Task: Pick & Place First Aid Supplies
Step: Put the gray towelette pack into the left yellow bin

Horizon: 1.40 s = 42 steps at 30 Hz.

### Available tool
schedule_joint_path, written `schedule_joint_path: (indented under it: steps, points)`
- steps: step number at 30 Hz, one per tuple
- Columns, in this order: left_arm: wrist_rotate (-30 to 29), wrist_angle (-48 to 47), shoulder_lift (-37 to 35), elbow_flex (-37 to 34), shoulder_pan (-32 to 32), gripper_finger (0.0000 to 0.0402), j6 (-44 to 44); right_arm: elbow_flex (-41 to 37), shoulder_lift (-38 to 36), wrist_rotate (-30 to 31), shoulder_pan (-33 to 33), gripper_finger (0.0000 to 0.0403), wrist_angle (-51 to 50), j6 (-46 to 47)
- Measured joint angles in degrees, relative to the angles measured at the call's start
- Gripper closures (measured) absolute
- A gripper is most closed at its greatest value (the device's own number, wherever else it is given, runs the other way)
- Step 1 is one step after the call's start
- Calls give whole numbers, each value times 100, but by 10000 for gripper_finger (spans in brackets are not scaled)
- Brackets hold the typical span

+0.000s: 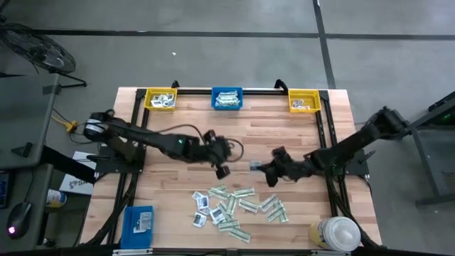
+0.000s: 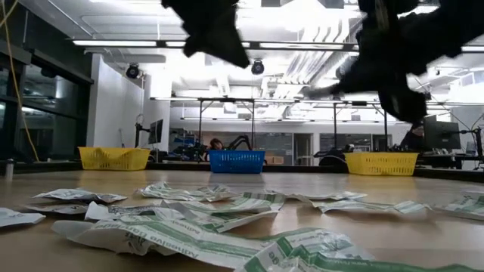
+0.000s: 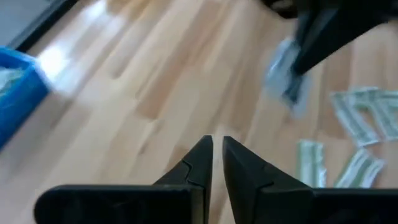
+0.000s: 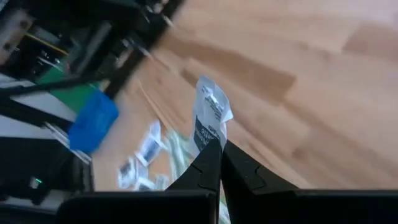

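White packet (image 4: 210, 118) pinched by one corner in my right claw (image 4: 219, 163), lifted just above the pile (image 1: 238, 208) — that thin hold could let it slip. My left claw (image 3: 216, 155) beside it hangs nearly closed, empty.

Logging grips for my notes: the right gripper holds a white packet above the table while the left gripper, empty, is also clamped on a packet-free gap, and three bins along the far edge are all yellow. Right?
Not quite: the middle bin is blue, as the high view shows; only the outer two are yellow. The right gripper does hold a white packet, and the left gripper is empty.
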Motion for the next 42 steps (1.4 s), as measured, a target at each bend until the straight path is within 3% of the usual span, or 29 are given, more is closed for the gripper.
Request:
schedule_joint_path:
  steps: [7, 13, 17, 24, 33, 38, 42]
  points:
    - [639, 523, -858, -521, 760, 320, 34, 299, -819, 67, -422, 403, -606, -1078]
    - [2088, 1869, -1352, -1300, 1541, 244, -1, 1220, -859, -154, -1023, 403, -1410, -2255]
    - [3005, 2882, -1337, -1627, 1996, 216, -206, 1805, -773, -299, -1484, 403, -1711, -3155]
    - [4402, 4201, -1285, -1770, 2703, 211, -400, 2708, -600, -753, -2277, 403, -2238, -4127]
    - [5190, 4937, -1287, -1768, 3399, 211, -496, 3193, -546, -1156, -2783, 403, -2433, -4403]
    - [5740, 5225, -1287, -1768, 3446, 211, -487, 3195, -525, -1203, -2857, 403, -2371, -4552]
    - [5844, 5262, -1287, -1768, 3440, 211, -337, 3197, -341, -1450, -2886, 403, -1877, -4703]
